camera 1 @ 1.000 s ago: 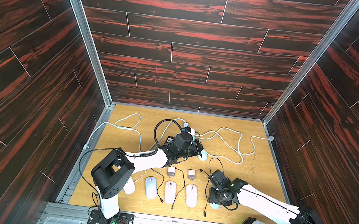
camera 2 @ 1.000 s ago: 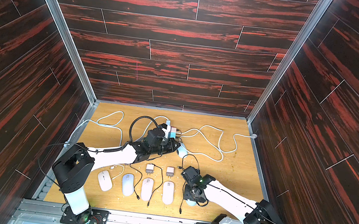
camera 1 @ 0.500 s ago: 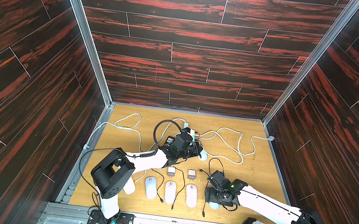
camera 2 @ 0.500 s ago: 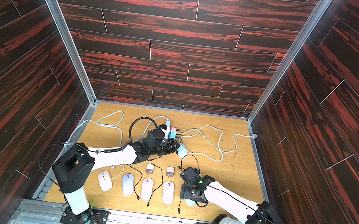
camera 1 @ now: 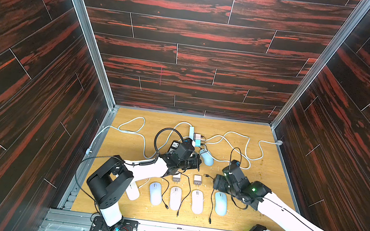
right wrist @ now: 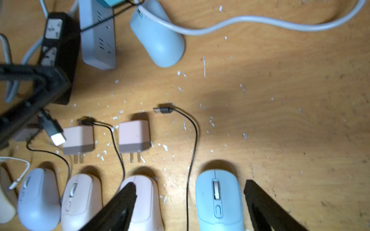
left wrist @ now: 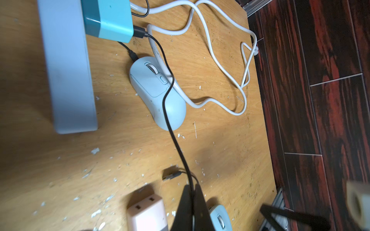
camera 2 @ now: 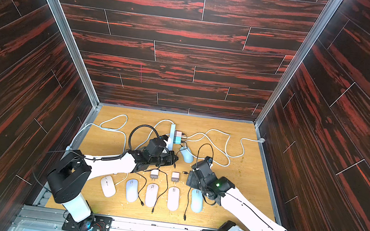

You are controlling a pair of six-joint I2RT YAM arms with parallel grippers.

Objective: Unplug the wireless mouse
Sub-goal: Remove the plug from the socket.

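Right hand [right wrist: 189,185] has opened; left wrist shows cable [left wrist: 167,112] pinched.

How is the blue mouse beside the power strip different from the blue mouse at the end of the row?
The strip-side mouse has a black cable plugged into its front; the row-end mouse has none, only a loose cable beside it. The strip-side mouse lies at an angle; the row-end mouse lines up straight with other mice. Both are light blue.
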